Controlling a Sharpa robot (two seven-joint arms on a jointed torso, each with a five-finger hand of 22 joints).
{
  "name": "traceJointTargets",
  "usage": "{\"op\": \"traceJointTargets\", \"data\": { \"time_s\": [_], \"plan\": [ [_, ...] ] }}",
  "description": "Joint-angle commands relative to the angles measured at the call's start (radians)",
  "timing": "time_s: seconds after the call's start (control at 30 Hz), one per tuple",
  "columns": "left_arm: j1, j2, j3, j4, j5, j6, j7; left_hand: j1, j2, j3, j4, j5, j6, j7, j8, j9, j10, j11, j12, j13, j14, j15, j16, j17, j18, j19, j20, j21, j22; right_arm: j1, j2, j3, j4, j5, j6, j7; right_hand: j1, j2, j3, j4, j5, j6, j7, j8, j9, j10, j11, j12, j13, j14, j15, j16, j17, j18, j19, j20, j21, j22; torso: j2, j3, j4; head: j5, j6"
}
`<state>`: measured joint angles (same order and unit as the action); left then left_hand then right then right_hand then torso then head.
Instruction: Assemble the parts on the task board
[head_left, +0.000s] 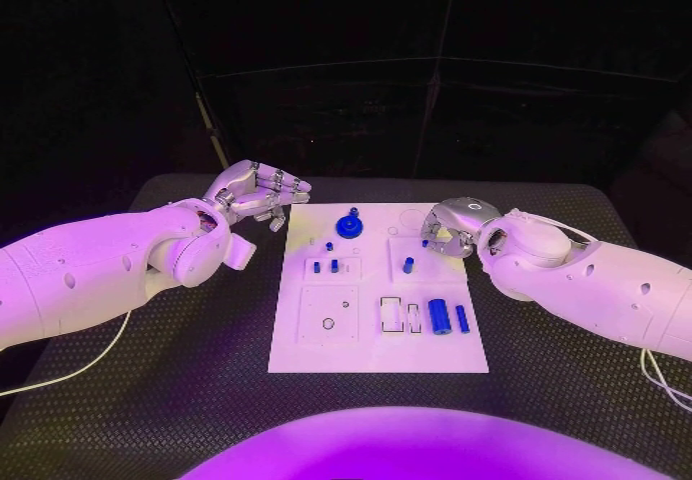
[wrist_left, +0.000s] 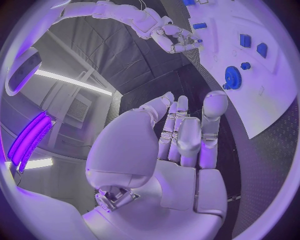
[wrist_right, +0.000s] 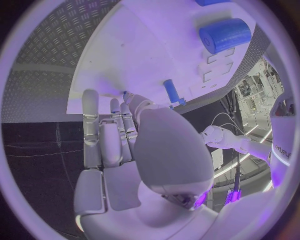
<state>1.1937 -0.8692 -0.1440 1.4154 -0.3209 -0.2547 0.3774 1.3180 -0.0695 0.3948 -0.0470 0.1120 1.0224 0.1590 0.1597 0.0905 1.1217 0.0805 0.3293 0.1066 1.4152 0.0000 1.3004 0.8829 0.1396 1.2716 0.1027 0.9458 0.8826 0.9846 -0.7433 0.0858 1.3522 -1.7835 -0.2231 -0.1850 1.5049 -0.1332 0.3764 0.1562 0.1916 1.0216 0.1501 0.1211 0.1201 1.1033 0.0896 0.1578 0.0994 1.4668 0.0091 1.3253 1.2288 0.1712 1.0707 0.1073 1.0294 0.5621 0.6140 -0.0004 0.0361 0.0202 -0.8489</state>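
Note:
The white task board (head_left: 378, 340) lies in the middle of the table. A blue gear (head_left: 349, 225) stands near its far edge, with small blue pegs (head_left: 326, 265) in front of it and a single peg (head_left: 408, 265) to their right. A thick blue cylinder (head_left: 438, 316) and a thin blue rod (head_left: 462, 318) lie at the board's right side. My left hand (head_left: 257, 193) hovers off the board's far left corner, fingers extended, holding nothing. My right hand (head_left: 450, 228) hangs over the board's far right edge, its fingers (wrist_right: 119, 125) curled and empty, close to the single peg (wrist_right: 170, 91).
Black textured table (head_left: 173, 380) surrounds the board. A white cable (head_left: 72, 370) runs along the left side, another (head_left: 666, 385) at the right. Outlined recesses (head_left: 329, 312) sit on the board's near left.

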Motion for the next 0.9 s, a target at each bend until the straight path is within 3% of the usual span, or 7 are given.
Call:
{"op": "traceJointTargets", "data": {
  "time_s": [0.03, 0.6, 0.9],
  "plan": [
    [0.001, -0.001, 0.001, 0.003, 0.031, 0.002, 0.024, 0.011, 0.001, 0.001, -0.005, -0.002, 0.001, 0.003, 0.006, -0.002, -0.009, 0.002, 0.005, 0.002, -0.006, 0.0, -0.006, -0.002, 0.014, -0.01, 0.0, -0.007, -0.003, 0.002, 0.004, 0.0, -0.004, 0.009, 0.039, 0.002, 0.005, 0.013, 0.013, -0.004, -0.006, 0.012, -0.002, -0.005, -0.001, 0.013, -0.002, 0.004, -0.005, 0.041, -0.006, 0.007, 0.004, 0.006, 0.01, -0.002, 0.011, 0.006, 0.0, -0.0001, 0.0002, 0.002, -0.001],
    [0.0, 0.003, 0.001, 0.0, 0.047, 0.019, 0.023, 0.021, 0.009, 0.011, -0.012, -0.001, -0.001, 0.004, 0.006, -0.003, -0.015, 0.003, 0.007, 0.004, -0.008, 0.0, -0.007, -0.004, 0.016, -0.014, 0.0, -0.017, -0.011, -0.001, 0.032, -0.001, -0.026, 0.025, 0.074, 0.0, -0.003, 0.011, 0.031, -0.017, -0.012, 0.029, -0.001, -0.011, -0.003, 0.032, -0.004, 0.0, -0.019, 0.041, -0.007, 0.011, 0.007, 0.005, 0.01, -0.003, 0.019, 0.014, 0.0, 0.0004, -0.0004, 0.0, -0.005],
    [0.0, 0.004, 0.001, -0.002, 0.048, 0.024, 0.021, 0.021, 0.009, 0.012, -0.012, -0.001, -0.001, 0.004, 0.006, -0.003, -0.016, 0.003, 0.007, 0.004, -0.008, 0.0, -0.007, -0.004, 0.016, -0.015, 0.0, -0.018, -0.013, -0.002, 0.037, -0.003, -0.03, 0.006, 0.035, -0.033, 0.0, 0.03, 0.055, -0.053, -0.015, 0.1, -0.015, 0.012, 0.007, 0.106, -0.024, 0.016, -0.018, 0.049, -0.023, 0.035, 0.032, -0.004, 0.042, -0.013, 0.065, 0.079, 0.0, 0.0006, -0.0014, 0.001, -0.005]
  ]
}}
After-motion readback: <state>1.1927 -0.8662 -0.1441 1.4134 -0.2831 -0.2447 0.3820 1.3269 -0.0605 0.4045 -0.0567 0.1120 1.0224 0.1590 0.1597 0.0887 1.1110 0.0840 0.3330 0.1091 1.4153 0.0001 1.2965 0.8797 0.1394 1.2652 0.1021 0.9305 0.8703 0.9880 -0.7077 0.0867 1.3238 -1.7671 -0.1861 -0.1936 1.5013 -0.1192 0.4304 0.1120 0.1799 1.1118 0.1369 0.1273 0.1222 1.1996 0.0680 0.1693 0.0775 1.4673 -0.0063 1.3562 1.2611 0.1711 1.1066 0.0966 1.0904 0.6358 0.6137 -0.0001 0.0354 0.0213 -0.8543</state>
